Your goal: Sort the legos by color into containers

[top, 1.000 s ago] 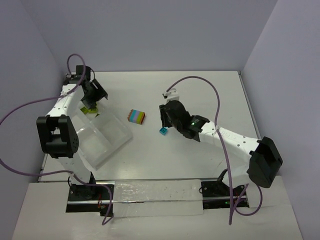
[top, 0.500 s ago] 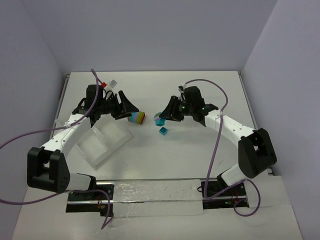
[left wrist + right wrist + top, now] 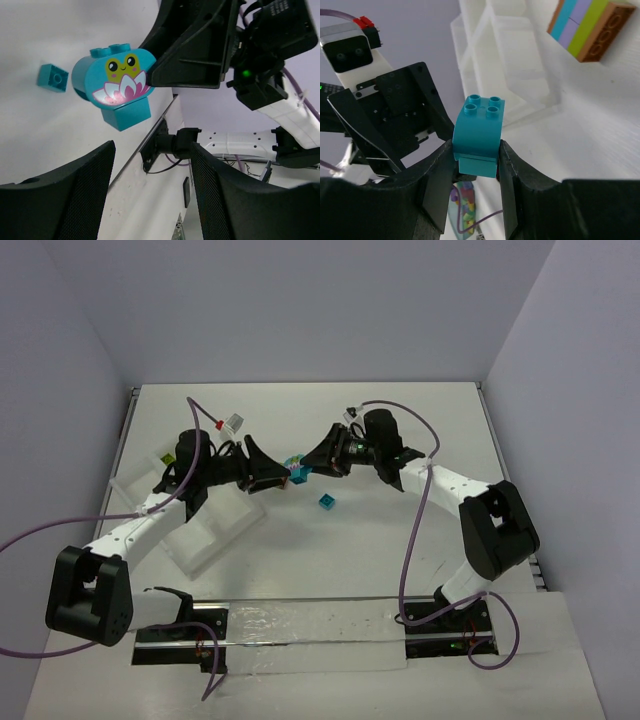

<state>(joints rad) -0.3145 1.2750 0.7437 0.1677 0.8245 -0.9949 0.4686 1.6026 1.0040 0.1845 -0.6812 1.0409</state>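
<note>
Firmly pinched between the two fingers (image 3: 437, 185) of the right gripper (image 3: 475, 150) is a rounded teal brick (image 3: 479, 131). Its studs point sideways from the fingers, and the jaws press on its two flat flanks. The side turned away from that wrist carries a printed frog above a pink lotus. The brick is held up off the table (image 3: 400, 540).

Directly opposite, the left gripper (image 3: 150, 146) faces the right one nose to nose. Its jaws are spread wide with nothing between them. The held brick sits just ahead of its fingertips, untouched by them and outside the gap.

Off to one side of the meeting jaws, near them but apart, a small teal brick (image 3: 52, 77) lies alone on the table. Beyond the right jaws, past the held brick, a stack (image 3: 582, 27) of teal, lilac, lime and orange bricks lies on its side. The clear tray (image 3: 505, 65) rests close beside the stack, behind the left jaws and partly under that arm. Whether stack and tray touch cannot be told.
</note>
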